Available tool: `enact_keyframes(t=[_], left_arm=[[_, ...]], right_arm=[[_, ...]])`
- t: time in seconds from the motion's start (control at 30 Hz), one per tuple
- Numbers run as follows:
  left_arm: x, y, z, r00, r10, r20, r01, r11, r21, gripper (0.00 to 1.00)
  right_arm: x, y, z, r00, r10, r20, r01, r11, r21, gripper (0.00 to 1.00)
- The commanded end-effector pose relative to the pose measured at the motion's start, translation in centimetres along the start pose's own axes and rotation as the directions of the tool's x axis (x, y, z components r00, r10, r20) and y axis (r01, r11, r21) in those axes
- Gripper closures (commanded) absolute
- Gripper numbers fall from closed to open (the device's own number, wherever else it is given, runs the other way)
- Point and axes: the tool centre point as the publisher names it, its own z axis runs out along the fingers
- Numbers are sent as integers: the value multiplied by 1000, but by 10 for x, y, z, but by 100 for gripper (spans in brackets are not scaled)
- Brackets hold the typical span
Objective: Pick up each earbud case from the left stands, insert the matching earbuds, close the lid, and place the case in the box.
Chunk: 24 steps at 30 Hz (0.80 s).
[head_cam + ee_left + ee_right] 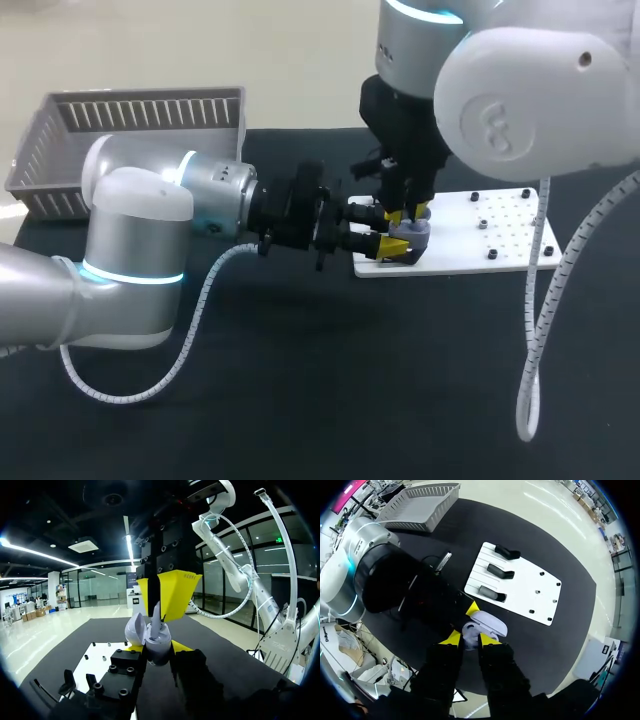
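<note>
earbud case (159,647), lavender, lid swung open, held over the dark worktop (300,380) just beside the white board (490,235). left end effector (392,245) reaches in level and pinches the case from both sides. right end effector (470,638) points down from above, tips close together, pinching a pale earbud (156,616) whose lower end sits in the open case. three black stands (500,572) on the board. grey basket (140,125) at the far left corner, well apart.

No text, label or number legible on my table (330,400). Nothing I can read on my left arm (130,250) or right arm (530,100).
</note>
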Motion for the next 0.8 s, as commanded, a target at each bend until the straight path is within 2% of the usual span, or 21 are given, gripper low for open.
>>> enact_keyframes(t=[0.03, 0.8], left_arm=[[0, -1, 0, 1000, 0, -2, 0, 1000, -3, 100], [0, -1, 0, 1000, 0, -2, 0, 1000, -3, 100]], right_arm=[[0, -1, 1, 1000, 3, -1, -3, 1000, -3, 100], [-4, -1, 11, 1000, -4, -25, 4, 1000, -9, 100]])
